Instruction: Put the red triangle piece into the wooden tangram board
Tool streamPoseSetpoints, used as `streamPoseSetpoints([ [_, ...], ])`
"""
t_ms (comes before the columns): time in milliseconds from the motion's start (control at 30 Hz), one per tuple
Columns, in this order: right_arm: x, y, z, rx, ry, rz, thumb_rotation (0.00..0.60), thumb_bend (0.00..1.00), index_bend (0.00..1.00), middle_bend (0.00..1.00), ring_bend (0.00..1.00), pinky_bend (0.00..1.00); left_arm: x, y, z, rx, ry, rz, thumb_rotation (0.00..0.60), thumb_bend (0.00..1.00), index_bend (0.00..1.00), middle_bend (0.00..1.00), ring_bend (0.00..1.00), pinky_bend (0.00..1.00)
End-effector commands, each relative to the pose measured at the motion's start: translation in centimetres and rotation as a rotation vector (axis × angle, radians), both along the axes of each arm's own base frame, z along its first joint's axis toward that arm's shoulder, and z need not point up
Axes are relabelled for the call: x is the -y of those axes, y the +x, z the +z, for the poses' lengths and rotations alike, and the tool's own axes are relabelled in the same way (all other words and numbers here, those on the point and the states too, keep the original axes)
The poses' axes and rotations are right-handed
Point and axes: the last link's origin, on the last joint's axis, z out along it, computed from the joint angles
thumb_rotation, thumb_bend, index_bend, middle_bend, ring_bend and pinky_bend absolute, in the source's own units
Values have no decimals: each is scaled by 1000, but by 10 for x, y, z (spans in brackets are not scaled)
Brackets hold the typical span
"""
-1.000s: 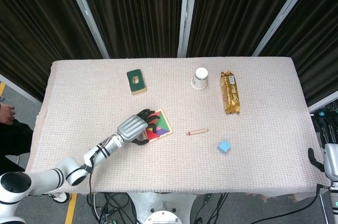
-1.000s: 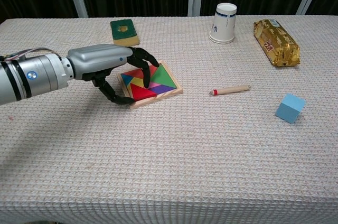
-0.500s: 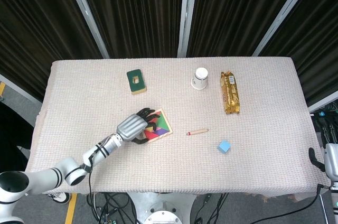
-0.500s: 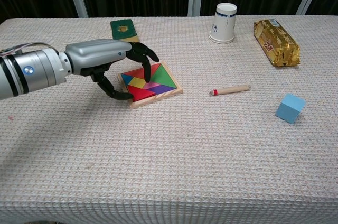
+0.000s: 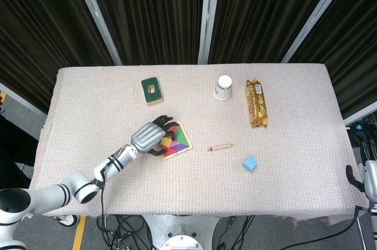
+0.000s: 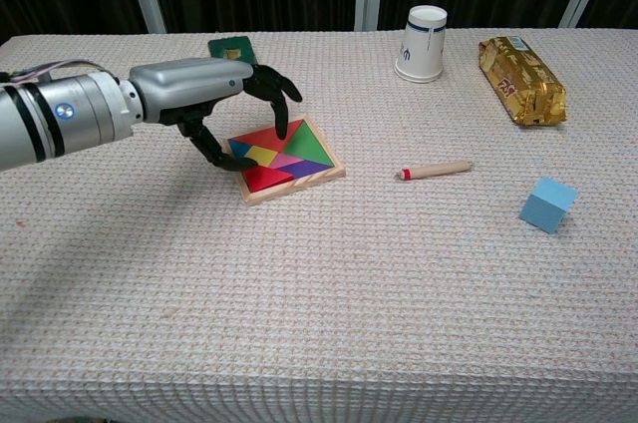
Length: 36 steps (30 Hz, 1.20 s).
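Red triangle piece is seen lying flat in the near corner of the wooden tangram board, flush among the other coloured tiles; a second red tile lies at the board's far side, so which is the task's own cannot be told for certain. The left hand is held over the board's left edge, its dark fingers curled and apart, with nothing gripped. The right hand is barely glimpsed at the head view's right edge, and its fingers cannot be made out. The piece is judged thin, stiff, light and smooth-faced, best taken by its edges in a fingertip pinch. Counted on the cloth-covered table: one board, one paper cup, one gold-wrapped packet, one wooden stick, one blue cube, one green sponge.
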Motion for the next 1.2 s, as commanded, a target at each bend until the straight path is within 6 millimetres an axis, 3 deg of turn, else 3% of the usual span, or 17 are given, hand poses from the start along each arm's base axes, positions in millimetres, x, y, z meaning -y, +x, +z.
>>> streamPoseSetpoints([
  [33,0,-1,0,1,0,-4,600,365,0,0,0,0,-3,3,-1,0,17,-2,600,259,385,107,0,5],
  [367,-1,-4,0,5,2,-8,600,366,0,0,0,0,-11,11,-8,-10,49,8,600,68,384,107,0,4],
  [1200,-1,-8,0,11,-2,-21,600,367,0,0,0,0,-20,21,-16,-12,57,21,600,62,384,107,0,5],
])
